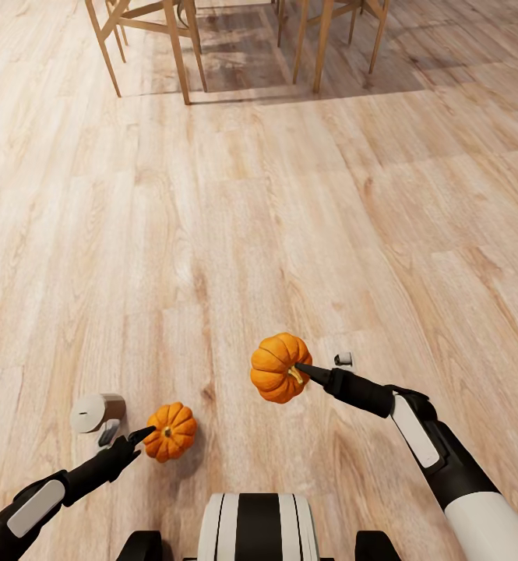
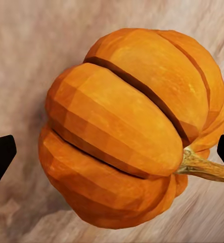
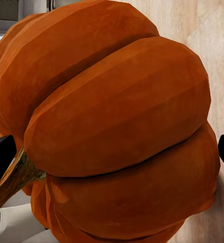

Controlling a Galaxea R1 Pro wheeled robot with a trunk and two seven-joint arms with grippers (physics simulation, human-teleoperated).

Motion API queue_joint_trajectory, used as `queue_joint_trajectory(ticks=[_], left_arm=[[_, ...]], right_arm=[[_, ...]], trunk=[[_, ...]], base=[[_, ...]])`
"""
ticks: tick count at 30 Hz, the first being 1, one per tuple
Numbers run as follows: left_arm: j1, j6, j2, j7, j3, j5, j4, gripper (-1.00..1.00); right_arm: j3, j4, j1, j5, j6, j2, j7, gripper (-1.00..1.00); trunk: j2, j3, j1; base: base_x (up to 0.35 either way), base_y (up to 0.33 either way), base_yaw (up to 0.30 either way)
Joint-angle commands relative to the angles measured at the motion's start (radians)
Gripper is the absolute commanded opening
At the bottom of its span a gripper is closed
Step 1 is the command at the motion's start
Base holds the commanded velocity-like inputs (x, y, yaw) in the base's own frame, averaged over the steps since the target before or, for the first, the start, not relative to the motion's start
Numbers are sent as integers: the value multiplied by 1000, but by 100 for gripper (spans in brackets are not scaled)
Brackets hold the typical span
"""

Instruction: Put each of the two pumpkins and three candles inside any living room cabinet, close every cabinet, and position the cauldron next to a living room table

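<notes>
I see two orange ribbed pumpkins over the wood floor. My left gripper (image 1: 143, 433) is open at the smaller-looking pumpkin (image 1: 170, 431), low at the near left. Its dark fingertips (image 2: 0, 157) flank that pumpkin (image 2: 132, 126) in the left wrist view. My right gripper (image 1: 305, 372) is shut on the other pumpkin (image 1: 279, 367), held tilted with its stem toward the finger. Up close that pumpkin (image 3: 117, 121) sits between the fingertips (image 3: 0, 154). A pale stubby cylinder, a candle (image 1: 96, 411) by its look, lies just left of my left gripper. Cabinet, cauldron and table are out of view.
Light plank floor (image 1: 259, 195) stretches ahead. Wooden chair legs (image 1: 177, 51) and more wooden legs (image 1: 321, 47) stand at the far edge. A small pale object (image 1: 343, 360) shows just behind my right gripper. My base (image 1: 257, 526) is at the near edge.
</notes>
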Motion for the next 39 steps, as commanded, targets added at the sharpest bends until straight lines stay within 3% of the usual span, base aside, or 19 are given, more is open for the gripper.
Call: queue_joint_trajectory(ticks=[1,14,22,39], left_arm=[[-1,5,1,-1,-5,10,0,100],[-1,-27,-2,0,-6,10,0,100],[-1,-59,-12,85,-17,9,0,100],[-1,-66,-14,87,-22,7,-1,100]], right_arm=[[2,0,0,-8,7,-1,-1,-100],[2,0,0,-8,7,-1,-1,-100],[2,-1,0,-8,7,-1,-1,-100],[2,-1,0,-8,7,-1,-1,-100]], trunk=[[0,-1,0],[-1,-12,1],[-1,-12,1],[-1,-20,2]], base=[[2,0,0],[0,0,0],[0,0,0],[-36,0,0]])
